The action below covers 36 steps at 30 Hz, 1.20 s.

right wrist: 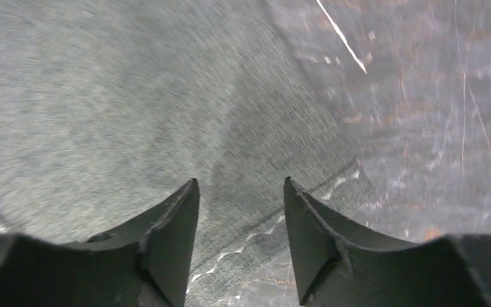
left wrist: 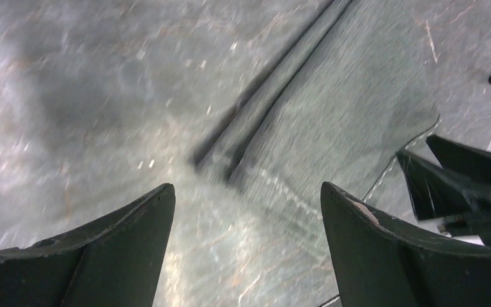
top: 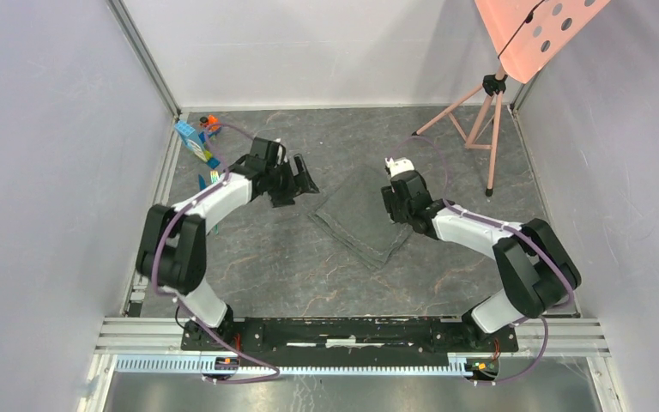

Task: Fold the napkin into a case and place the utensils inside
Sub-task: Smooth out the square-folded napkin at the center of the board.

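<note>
Dark grey napkin (top: pixel 362 215) showing a pale stitched line near its edge, counter (top: pixel 292 257) showing grey marbling with pale veins, toy blocks (top: pixel 190 137) showing blue and orange.

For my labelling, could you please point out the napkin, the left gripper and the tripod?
napkin (top: pixel 360 216), top view, centre of the cloth.
left gripper (left wrist: pixel 246 187), left wrist view, midway between fingertips.
tripod (top: pixel 493 85), top view, its black hub.
</note>
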Each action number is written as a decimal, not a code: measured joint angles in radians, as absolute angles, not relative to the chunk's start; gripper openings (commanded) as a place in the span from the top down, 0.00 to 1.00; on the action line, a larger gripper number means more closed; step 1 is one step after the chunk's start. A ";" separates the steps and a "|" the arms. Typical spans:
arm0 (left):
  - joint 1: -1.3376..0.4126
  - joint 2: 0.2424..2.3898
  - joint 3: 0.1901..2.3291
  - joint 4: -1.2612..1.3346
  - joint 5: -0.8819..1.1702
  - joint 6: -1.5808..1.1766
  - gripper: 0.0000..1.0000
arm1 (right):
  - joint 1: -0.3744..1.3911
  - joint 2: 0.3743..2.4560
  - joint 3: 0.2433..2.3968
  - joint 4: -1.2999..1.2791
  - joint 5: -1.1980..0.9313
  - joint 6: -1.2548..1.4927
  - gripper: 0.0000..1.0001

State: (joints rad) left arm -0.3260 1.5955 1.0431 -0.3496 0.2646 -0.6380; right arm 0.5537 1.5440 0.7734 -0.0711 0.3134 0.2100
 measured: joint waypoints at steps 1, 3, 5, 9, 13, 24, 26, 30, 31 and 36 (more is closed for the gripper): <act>-0.330 1.641 1.082 -0.345 0.271 -0.638 0.10 | 0.552 1.536 0.786 -0.071 0.299 0.197 0.36; -0.345 1.728 1.154 -0.334 0.287 -0.636 0.10 | 0.549 1.507 0.795 -0.069 0.246 0.176 0.34; -0.368 1.803 1.207 -0.335 0.295 -0.624 0.12 | 0.549 1.472 0.789 -0.071 0.182 0.166 0.32; -0.418 1.906 1.251 -0.350 0.283 -0.580 0.16 | 0.548 1.391 0.730 -0.070 0.076 0.159 0.31; -0.447 1.916 1.240 -0.355 0.263 -0.548 0.33 | 0.537 1.331 0.654 -0.076 -0.004 0.160 0.31; -0.636 1.645 0.802 -0.086 0.271 -0.696 0.40 | 0.506 1.229 0.535 -0.129 -0.093 0.208 0.28; -0.674 1.569 0.727 -0.085 0.271 -0.730 0.31 | 0.505 1.185 0.522 -0.163 -0.067 0.222 0.26; -0.676 1.449 0.661 -0.134 0.254 -0.773 0.28 | 0.475 1.090 0.487 -0.246 -0.006 0.274 0.27; -0.674 1.428 0.657 -0.137 0.252 -0.788 0.29 | 0.461 1.074 0.477 -0.259 0.001 0.286 0.29; -0.678 1.393 0.640 -0.105 0.273 -0.847 0.41 | 0.332 1.007 0.402 -0.285 -0.067 0.340 0.33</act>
